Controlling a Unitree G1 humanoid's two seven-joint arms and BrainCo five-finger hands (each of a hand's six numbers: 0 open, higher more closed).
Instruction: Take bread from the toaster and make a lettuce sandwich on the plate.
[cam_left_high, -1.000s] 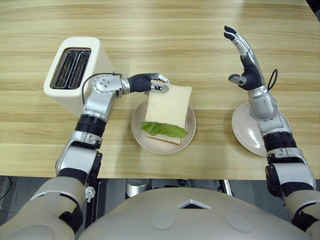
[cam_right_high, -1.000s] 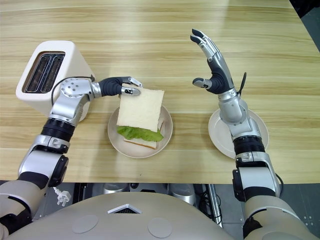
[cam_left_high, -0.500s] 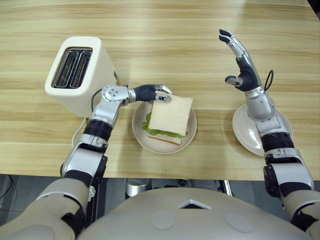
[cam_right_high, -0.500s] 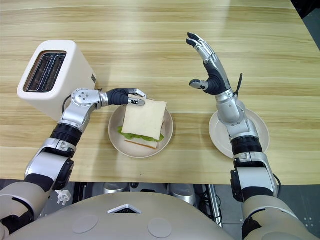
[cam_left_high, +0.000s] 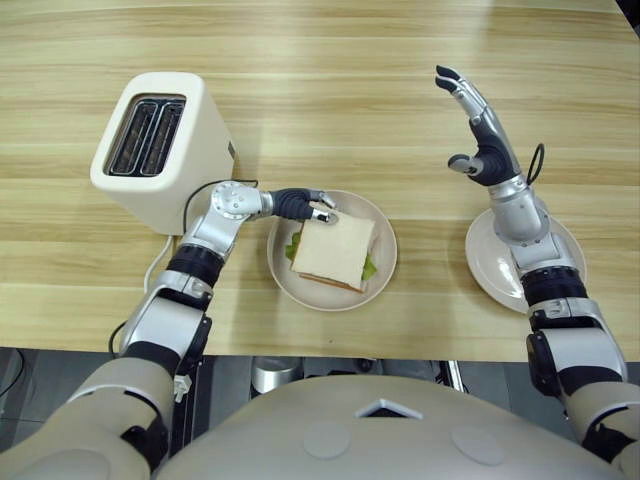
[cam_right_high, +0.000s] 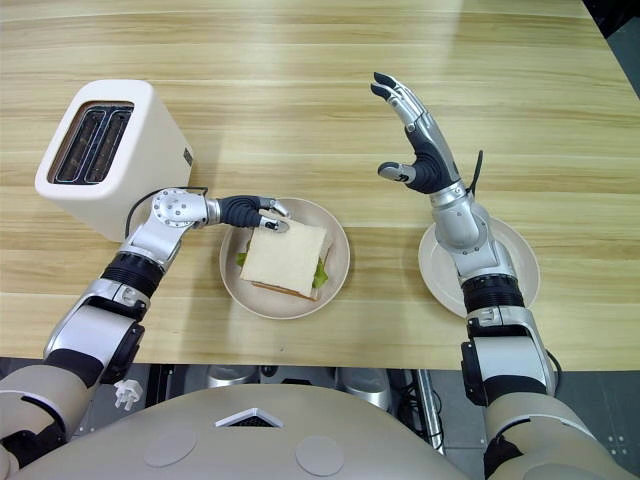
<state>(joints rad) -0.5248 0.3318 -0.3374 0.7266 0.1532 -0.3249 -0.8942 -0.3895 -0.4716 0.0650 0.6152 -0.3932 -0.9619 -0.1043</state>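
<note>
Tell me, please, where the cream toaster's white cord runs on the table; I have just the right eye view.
Observer: The white cord comes from the near side of the cream toaster and curves under the left forearm to the near edge of the light wooden table.
Operator: Thank you. Could it snag the plate?
Observer: Unlikely, I think: the cord lies well to the left of the round beige plate, and the two do not touch.

Lettuce sandwich (cam_left_high: 334, 251) — flat on plate (cam_left_high: 387, 263)
</note>
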